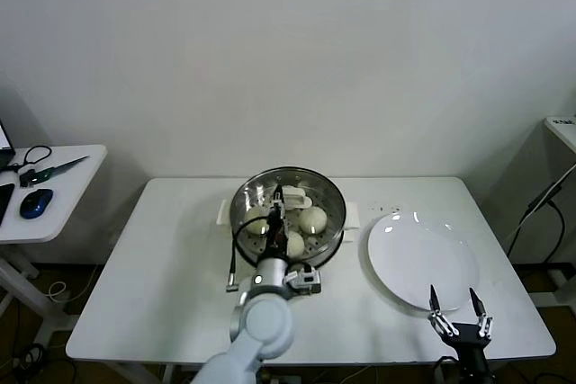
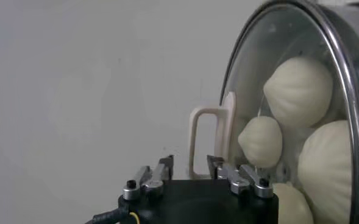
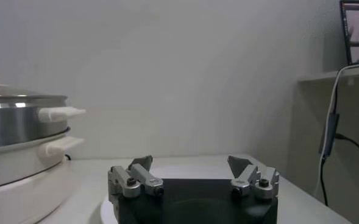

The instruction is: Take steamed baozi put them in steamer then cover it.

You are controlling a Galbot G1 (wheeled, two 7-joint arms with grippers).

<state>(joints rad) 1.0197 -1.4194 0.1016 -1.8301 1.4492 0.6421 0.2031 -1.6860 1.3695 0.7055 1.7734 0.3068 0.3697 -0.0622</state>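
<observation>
The steamer (image 1: 288,211) stands at the table's middle back with the cover (image 1: 290,193) lying on it. Several steamed baozi (image 1: 312,219) show through the glass. My left gripper (image 1: 277,200) hangs over the lid's centre, open. In the left wrist view the cream handle (image 2: 205,137) stands between the parted fingers (image 2: 164,169) of the left gripper (image 2: 189,167) with a gap on each side, and baozi (image 2: 298,91) lie behind the glass cover (image 2: 246,79). My right gripper (image 1: 454,301) waits open by the table's front right, holding nothing; from its wrist, the right gripper (image 3: 191,165) sees the steamer (image 3: 14,125) off to one side.
A flat white plate (image 1: 421,260) lies to the right of the steamer, just behind my right gripper. A side table (image 1: 45,195) with a mouse and scissors stands off to the left. A shelf with a hanging cable (image 1: 540,209) is at the far right.
</observation>
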